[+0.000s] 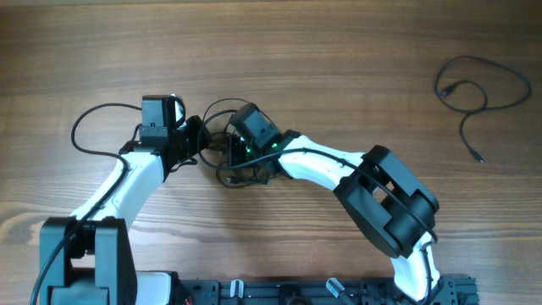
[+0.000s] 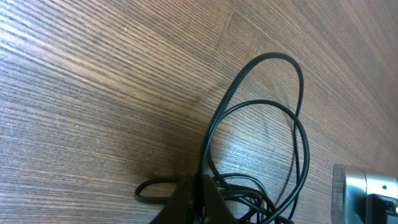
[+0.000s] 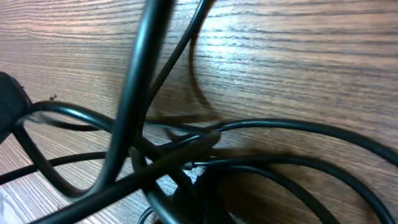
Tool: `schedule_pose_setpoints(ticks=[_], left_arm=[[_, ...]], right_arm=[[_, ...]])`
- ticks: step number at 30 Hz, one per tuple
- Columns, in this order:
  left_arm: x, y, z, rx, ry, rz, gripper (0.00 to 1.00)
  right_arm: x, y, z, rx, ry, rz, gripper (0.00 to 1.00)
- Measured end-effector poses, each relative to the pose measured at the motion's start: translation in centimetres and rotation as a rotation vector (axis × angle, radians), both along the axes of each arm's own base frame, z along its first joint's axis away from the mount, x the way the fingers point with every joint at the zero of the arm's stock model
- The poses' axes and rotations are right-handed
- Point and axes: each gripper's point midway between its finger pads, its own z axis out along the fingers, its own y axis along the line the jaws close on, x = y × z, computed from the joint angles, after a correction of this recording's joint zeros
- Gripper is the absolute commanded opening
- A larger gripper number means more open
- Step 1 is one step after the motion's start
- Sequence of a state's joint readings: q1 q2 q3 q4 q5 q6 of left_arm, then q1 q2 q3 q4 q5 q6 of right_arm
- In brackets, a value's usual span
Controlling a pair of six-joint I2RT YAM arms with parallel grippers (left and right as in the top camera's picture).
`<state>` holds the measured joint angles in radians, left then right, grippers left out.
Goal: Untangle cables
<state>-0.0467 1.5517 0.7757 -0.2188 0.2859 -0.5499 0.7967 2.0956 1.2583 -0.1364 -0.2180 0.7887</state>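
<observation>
A bunch of thin black cables (image 1: pixel 227 180) lies tangled at mid-table, between my two grippers. My left gripper (image 1: pixel 201 142) comes in from the left and is shut on one strand. In the left wrist view, that gripper (image 2: pixel 200 182) pinches the strand upright while two loops of cable (image 2: pixel 261 102) arch away over the wood. My right gripper (image 1: pixel 230 152) presses into the tangle from the right. In the right wrist view, its dark jaws (image 3: pixel 249 190) are shut low in the frame with strands running into them, and a near cable (image 3: pixel 132 93) crosses in front.
A separate black cable (image 1: pixel 484 102) lies in a loose loop at the far right of the table. A black wire (image 1: pixel 85 127) loops out beside the left arm. A silver-grey part of the right arm (image 2: pixel 367 193) shows at the left wrist view's right edge.
</observation>
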Motion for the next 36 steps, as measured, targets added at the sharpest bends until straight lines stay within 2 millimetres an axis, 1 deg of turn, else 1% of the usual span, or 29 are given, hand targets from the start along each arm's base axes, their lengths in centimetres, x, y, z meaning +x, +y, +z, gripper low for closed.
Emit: schedule_pose_setpoints(ticks=[3,5,7,10,11,12,15,18,20,23,24,26,28,29,31,32,34,36], left_arm=[[0.1,0.7,0.0,-0.001,0.0,0.019,0.04],[0.2,1.8,0.0,-0.001,0.003,0.05,0.04],[0.2,3.2,-0.1,-0.004,0.011,0.087,0.04],[0.0,5.4,-0.3,-0.018,0.03,0.148,0.04],[-0.2,6.0,-0.4,-0.028,0.038,0.167,0.04],[-0.4,6.8,-0.4,-0.039,0.047,0.19,0.04],[-1.0,8.5,-0.6,-0.067,0.07,0.24,0.04],[-1.6,10.3,-0.7,-0.093,0.085,0.295,0.04],[-1.8,11.1,-0.7,-0.106,0.09,0.317,0.04],[-2.5,12.2,-0.8,-0.134,0.108,0.357,0.04],[-2.7,12.5,-0.9,-0.137,0.113,0.367,0.04],[-3.0,13.4,-1.0,-0.14,0.12,0.395,0.04],[-3.3,13.9,-1.0,-0.143,0.124,0.415,0.04],[-3.4,14.3,-1.0,-0.146,0.128,0.427,0.04],[-3.6,14.6,-1.1,-0.148,0.133,0.438,0.04],[-3.7,14.7,-1.1,-0.15,0.135,0.444,0.04],[-3.7,14.7,-1.1,-0.151,0.136,0.446,0.04],[-3.7,14.7,-1.1,-0.151,0.136,0.447,0.04]], right_arm=[[0.0,-0.7,-0.1,-0.01,0.023,-0.005,0.04],[0.0,-1.6,0.0,-0.032,0.036,-0.007,0.04],[-0.2,-2.8,0.3,-0.066,0.048,-0.007,0.04],[-0.2,-5.0,1.9,-0.124,0.034,-0.016,0.04],[-0.1,-5.3,2.5,-0.13,0.021,-0.018,0.04],[0.5,-6.8,4.7,-0.157,-0.025,-0.037,0.04],[1.1,-10.6,8.4,-0.242,-0.097,-0.094,0.04],[1.9,-16.1,12.4,-0.342,-0.173,-0.205,0.04],[2.3,-19.4,14.2,-0.397,-0.207,-0.28,0.04],[2.4,-25.6,16.5,-0.5,-0.23,-0.416,0.04],[2.5,-27.2,16.9,-0.529,-0.235,-0.452,0.04],[2.5,-31.4,17.7,-0.601,-0.228,-0.54,0.04],[2.5,-34.6,18.0,-0.648,-0.215,-0.61,0.04],[2.6,-36.7,18.1,-0.672,-0.201,-0.66,0.04],[2.5,-39.5,18.1,-0.697,-0.176,-0.732,0.04],[2.3,-41.3,18.1,-0.703,-0.158,-0.778,0.04],[2.1,-43.7,17.8,-0.678,-0.118,-0.842,0.04],[2.2,-44.6,17.5,-0.611,-0.09,-0.861,0.04]])
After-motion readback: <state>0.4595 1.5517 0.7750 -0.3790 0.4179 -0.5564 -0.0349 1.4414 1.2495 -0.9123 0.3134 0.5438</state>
